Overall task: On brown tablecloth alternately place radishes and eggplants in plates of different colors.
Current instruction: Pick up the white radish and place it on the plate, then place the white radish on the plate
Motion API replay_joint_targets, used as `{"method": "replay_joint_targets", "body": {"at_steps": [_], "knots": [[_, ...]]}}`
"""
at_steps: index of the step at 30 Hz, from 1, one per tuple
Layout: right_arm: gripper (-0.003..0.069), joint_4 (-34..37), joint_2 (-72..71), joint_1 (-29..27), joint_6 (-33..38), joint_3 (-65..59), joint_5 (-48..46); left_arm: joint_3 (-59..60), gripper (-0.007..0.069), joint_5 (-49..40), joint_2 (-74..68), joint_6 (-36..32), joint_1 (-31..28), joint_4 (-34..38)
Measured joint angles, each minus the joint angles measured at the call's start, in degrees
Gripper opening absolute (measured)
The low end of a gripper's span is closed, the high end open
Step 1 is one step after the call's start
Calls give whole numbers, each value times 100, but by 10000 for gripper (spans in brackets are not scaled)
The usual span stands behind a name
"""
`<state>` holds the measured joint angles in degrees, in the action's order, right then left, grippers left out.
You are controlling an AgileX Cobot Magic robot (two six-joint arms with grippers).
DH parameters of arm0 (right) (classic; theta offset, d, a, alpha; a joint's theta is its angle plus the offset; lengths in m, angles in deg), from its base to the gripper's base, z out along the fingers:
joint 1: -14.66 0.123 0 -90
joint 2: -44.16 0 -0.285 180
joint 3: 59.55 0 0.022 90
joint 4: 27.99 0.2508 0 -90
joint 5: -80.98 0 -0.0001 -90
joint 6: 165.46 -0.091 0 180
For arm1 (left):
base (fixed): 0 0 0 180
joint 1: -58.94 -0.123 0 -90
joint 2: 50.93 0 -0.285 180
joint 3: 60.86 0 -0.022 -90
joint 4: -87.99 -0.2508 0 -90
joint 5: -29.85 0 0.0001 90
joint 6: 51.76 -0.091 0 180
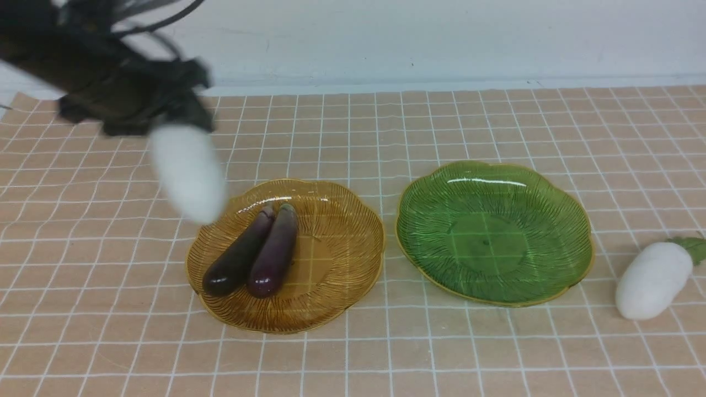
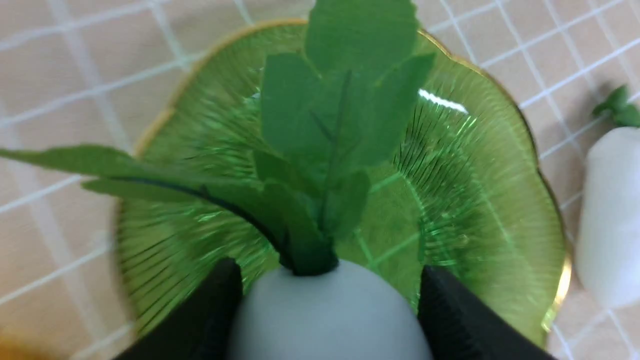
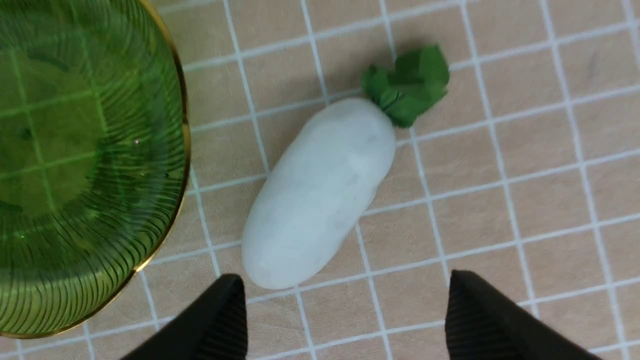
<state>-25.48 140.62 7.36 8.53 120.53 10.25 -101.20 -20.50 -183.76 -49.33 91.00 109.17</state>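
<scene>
My left gripper is shut on a white radish and holds it in the air, blurred, over the amber plate's far left edge. In the left wrist view the black fingers clamp the radish, with its green leaves over the green plate. The amber plate holds two purple eggplants side by side. The green plate is empty. A second radish lies on the brown tablecloth, right of the green plate. My right gripper is open above that radish.
A white wall runs behind the cloth's far edge. The cloth is wrinkled at the far left. The green plate's gold rim is close beside the lying radish. The right arm does not show in the front view.
</scene>
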Motion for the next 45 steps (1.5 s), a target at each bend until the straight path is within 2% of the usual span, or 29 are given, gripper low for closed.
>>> {"method": "replay_joint_targets", "body": {"at_steps": [4,9,15,21,26,30,36,39,40,43,45], "knots": [[485,227,75,0,-58,-504,594,-664,368,69,-828,5,87,14],[489,418,377,0,-241,-622,1092,-881,384,169,-1137,13,87,63],[519,418,917,0,-505,-622,1377,-911,454,195,-1252,13,87,69],[543,418,1377,0,-554,-622,1449,-927,569,-30,-1171,17,39,82],[545,346,1597,0,-767,-622,1660,-927,583,-380,-934,17,-129,82],[545,204,1830,-25,-1037,-622,1810,-927,531,-751,-602,-48,-247,5],[547,253,2068,-44,-1074,-515,1778,-930,392,-1209,-253,-177,-265,-218],[512,343,2146,-60,-806,-389,1609,-930,248,-1485,-128,-185,-265,-584],[512,349,2159,-60,-725,-363,1581,-930,222,-1546,-98,-185,-265,-673],[512,374,2214,-66,-499,-193,1386,-930,68,-1737,70,-190,-265,-1035],[512,479,2261,-66,-425,84,1094,-930,11,-1870,209,-190,-265,-1332]]}}
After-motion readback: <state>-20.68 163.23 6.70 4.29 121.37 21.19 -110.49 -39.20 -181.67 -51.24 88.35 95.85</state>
